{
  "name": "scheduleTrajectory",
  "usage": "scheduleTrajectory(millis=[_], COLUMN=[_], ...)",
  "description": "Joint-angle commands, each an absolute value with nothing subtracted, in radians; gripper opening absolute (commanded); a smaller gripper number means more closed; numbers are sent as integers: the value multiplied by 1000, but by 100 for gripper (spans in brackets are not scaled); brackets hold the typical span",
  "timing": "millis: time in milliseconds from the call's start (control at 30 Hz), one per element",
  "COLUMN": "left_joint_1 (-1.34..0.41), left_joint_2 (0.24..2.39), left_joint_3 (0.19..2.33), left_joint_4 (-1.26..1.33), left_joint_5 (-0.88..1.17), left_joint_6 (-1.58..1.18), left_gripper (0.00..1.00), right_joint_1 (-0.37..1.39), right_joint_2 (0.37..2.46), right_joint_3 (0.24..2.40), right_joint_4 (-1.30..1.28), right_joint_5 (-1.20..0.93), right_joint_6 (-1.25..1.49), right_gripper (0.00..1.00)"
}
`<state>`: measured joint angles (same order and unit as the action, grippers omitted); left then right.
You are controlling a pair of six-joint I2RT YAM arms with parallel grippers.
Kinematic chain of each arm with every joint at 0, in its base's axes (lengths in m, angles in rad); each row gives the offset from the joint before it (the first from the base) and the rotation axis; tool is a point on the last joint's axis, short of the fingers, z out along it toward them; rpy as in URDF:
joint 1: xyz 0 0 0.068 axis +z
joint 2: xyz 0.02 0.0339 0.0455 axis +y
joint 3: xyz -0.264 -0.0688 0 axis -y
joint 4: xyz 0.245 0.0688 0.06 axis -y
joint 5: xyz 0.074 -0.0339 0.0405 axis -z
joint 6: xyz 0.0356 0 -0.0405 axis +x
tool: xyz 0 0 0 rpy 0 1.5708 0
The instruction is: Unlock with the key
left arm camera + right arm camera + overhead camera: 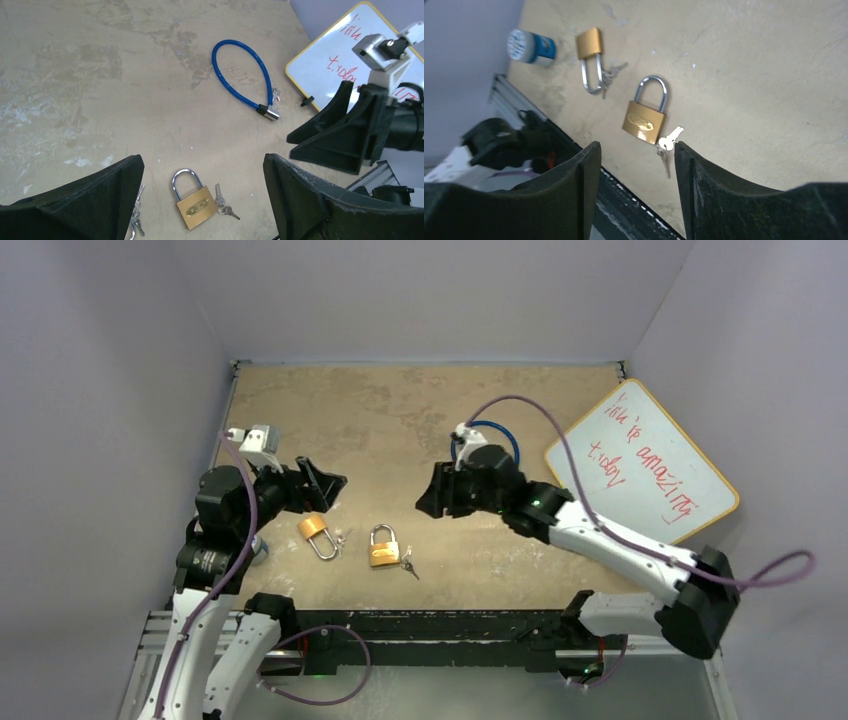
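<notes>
Key [670, 138] beside the padlock [644, 121] looks small, light, slippery: pinch its flat head. Both arms' jaws stand apart, empty.

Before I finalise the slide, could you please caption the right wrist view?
Brass padlock, keys at its base, ahead of the open jaws; second padlock and blue-white container beyond.
</notes>
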<state>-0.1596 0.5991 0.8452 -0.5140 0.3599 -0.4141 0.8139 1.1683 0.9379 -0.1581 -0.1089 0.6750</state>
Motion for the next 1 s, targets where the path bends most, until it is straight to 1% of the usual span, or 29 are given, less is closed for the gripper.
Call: scheduleTrajectory(millis=[0, 167, 233, 333, 467, 533, 667, 833, 967], left_joint_1=[-163, -163, -163, -163, -163, -162, -163, -163, -163], left_joint_2=[590, 596, 594, 587, 584, 584, 590, 585, 576], left_joint_3=[793, 769, 769, 765, 759, 754, 746, 740, 736], left_joint_4=[-530, -553, -572, -590, -595, -599, -611, -624, -627], left_joint_5=[298, 279, 258, 219, 205, 198, 191, 187, 185], left_joint_6=[-507, -540, -538, -536, -535, -537, -535, -541, -544], left_gripper=[93, 92, 92, 92, 91, 91, 91, 91, 91], right_joint_1=[962, 1079, 1119, 1160, 1170, 1169, 1169, 1169, 1170], right_joint_2=[1327, 1550, 1627, 1729, 1794, 1793, 1775, 1795, 1832], right_joint_3=[1028, 1153, 1212, 1294, 1310, 1288, 1239, 1199, 1210], right_joint_4=[-208, -315, -355, -450, -526, -531, -514, -478, -493], right_joint_5=[201, 327, 339, 358, 366, 356, 295, 166, 159], right_joint_6=[669, 662, 655, 675, 730, 747, 743, 688, 683], right_gripper=[57, 53, 48, 46, 36, 34, 33, 38, 36])
